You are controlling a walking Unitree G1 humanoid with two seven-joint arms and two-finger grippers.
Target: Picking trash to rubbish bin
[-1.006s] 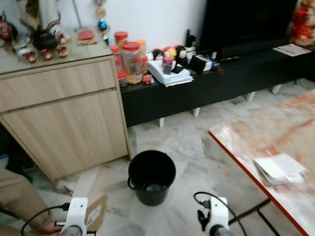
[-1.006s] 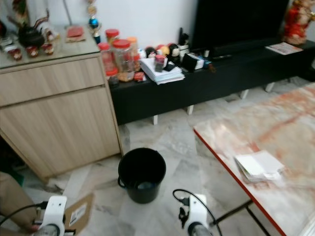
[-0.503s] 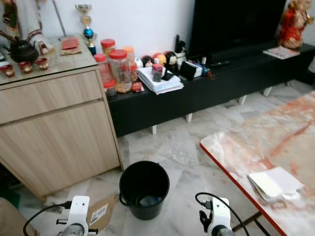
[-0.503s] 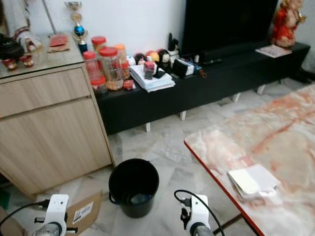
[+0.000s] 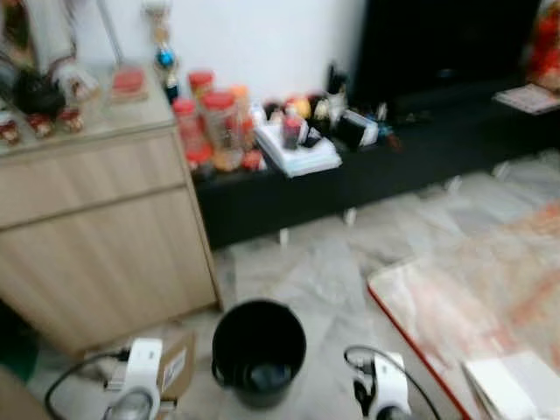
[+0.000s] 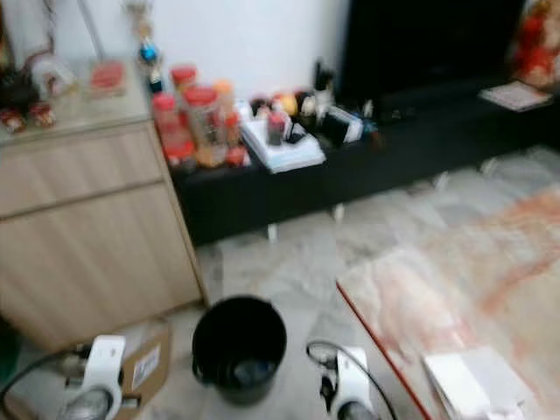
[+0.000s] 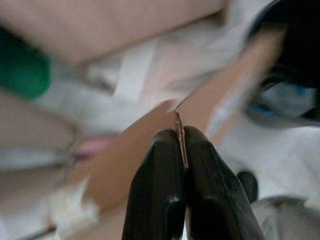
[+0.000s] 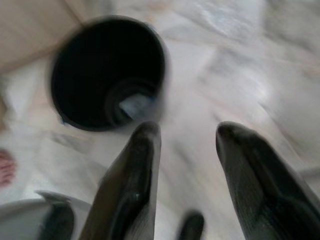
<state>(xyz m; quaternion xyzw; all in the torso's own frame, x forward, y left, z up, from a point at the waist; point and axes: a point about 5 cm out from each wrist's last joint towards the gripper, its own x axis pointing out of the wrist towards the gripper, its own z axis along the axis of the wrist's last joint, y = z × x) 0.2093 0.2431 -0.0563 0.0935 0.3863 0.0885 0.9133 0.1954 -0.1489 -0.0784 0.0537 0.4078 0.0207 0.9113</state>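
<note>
Left gripper [image 7: 180, 150] is clamping cardboard scrap [image 5: 175, 374] (thin edge only), lower left of frame, just beside black bin [image 5: 258, 350]. Right gripper [image 8: 187, 145] is hanging open. Risk: scrap slipping, missing bin w/ blur.

We look down into a blurred living room with a pale marble-tiled floor [image 5: 324, 262] and a plain white wall [image 5: 262, 35] behind. On our left stands a light wooden cabinet [image 5: 105, 236], its glass top crowded with small ornaments [image 5: 44, 96]. Beside it, along the wall, runs a low black bench [image 5: 367, 166] on white legs, carrying red-lidded jars [image 5: 214, 122], a stack of papers [image 5: 302, 157] and assorted clutter beneath a large dark television [image 5: 446, 44]. On our right, a table with a pink marble top [image 6: 472, 280] edged in red holds a white paper pad [image 6: 477, 385].
</note>
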